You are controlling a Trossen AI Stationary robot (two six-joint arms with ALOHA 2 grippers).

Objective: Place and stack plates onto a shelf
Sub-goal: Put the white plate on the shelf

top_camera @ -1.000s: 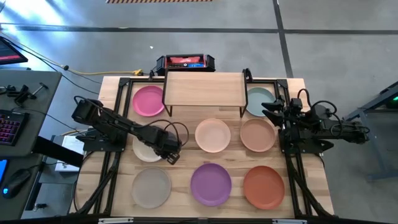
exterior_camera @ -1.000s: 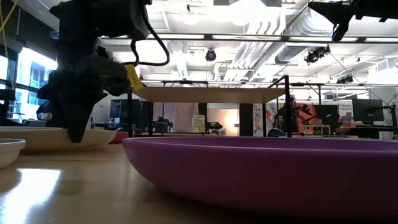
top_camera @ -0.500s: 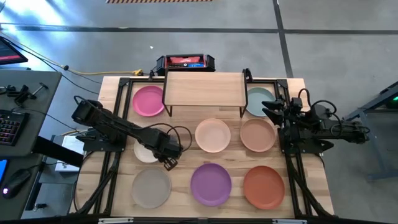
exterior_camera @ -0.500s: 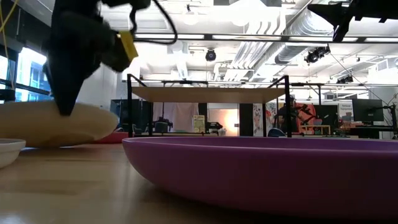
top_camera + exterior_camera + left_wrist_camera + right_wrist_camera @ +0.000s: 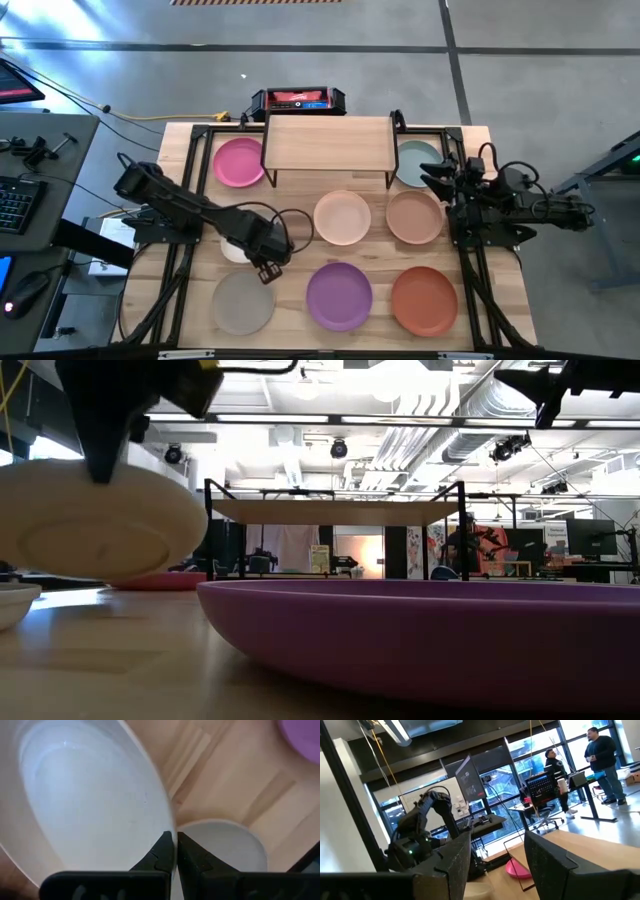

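My left gripper [image 5: 262, 264] [image 5: 101, 468] [image 5: 175, 845] is shut on an off-white plate [image 5: 234, 247] [image 5: 98, 525] [image 5: 85, 805] above the table's left middle. The shelf [image 5: 328, 145] [image 5: 335, 511] stands at the far edge on black legs. Flat on the table lie a pink plate [image 5: 238, 161], a teal one [image 5: 418, 162], a peach one [image 5: 342, 217], a tan one [image 5: 414, 217], a grey one [image 5: 242, 302] [image 5: 225, 845], a purple one [image 5: 339, 295] [image 5: 430, 635] and a terracotta one [image 5: 424, 299]. My right gripper [image 5: 432, 178] [image 5: 497, 855] waits open, raised at the right. My left gripper pinches the off-white plate's rim [image 5: 167, 827] [image 5: 100, 480] between its two fingers, coming from above and pointing down. The plate hangs below the fingers, steeply tilted, its underside turned to the near edge. It is lifted clear of the table.
A red-and-black box [image 5: 298, 100] sits behind the shelf. Black arm frames run along both table sides [image 5: 180, 270] [image 5: 478, 270]. The shelf's top is bare wood. People stand in the room beyond [image 5: 602, 755].
My left gripper has risen and moved a little toward the near edge with the off-white plate. The plate lay flat on the table a second ago; it has tipped up on edge and now hangs clear, its underside showing.
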